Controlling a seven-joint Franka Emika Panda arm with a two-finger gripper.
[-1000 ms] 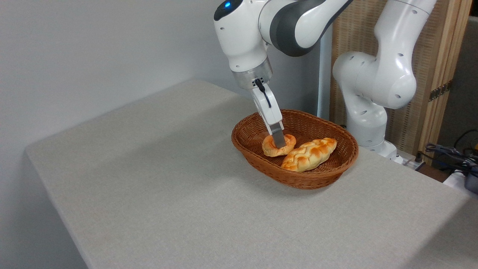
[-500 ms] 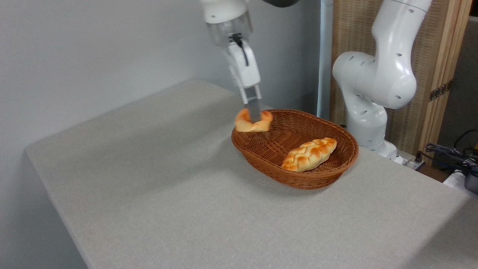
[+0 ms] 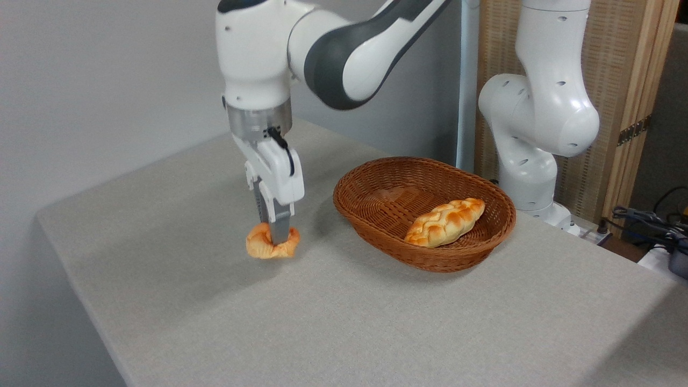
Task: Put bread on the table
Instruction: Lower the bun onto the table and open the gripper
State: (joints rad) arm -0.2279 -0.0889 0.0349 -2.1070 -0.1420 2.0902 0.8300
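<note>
Fixed camera view. The arm (image 3: 322,48) is shown reaching from its base (image 3: 537,145) at the upper right across to the left part of the tabletop (image 3: 376,333). The gripper (image 3: 275,236) is pointed downward, and its fingers (image 3: 279,228) are seen clamped on the bread (image 3: 271,245), a small orange-golden bun with a lobed top. The bun is gripped through its middle, so that one lobe is seen to the left of the fingers and one to the right. Its underside is at or just above the grey speckled surface; whether contact is made cannot be told, though a soft shadow is cast on the tabletop directly below and to the right of the fingers.

To the right of the fingers, apart from the bun, a brown woven oval basket (image 3: 376,215) is shown standing on the tabletop. Inside it, toward its right half, a longer, paler braided loaf (image 3: 445,221) is seen lying at a slant; the left half of the basket floor is bare wicker. Behind the basket, a pale upright post (image 3: 466,80) and a wooden-framed woven screen (image 3: 629,107) are visible. At the far right edge, well away from the fingers, dark cables (image 3: 645,217) are partly seen beyond the straight edge of the tabletop. A plain light wall (image 3: 107,80) is shown behind and to the left of the fingers.
</note>
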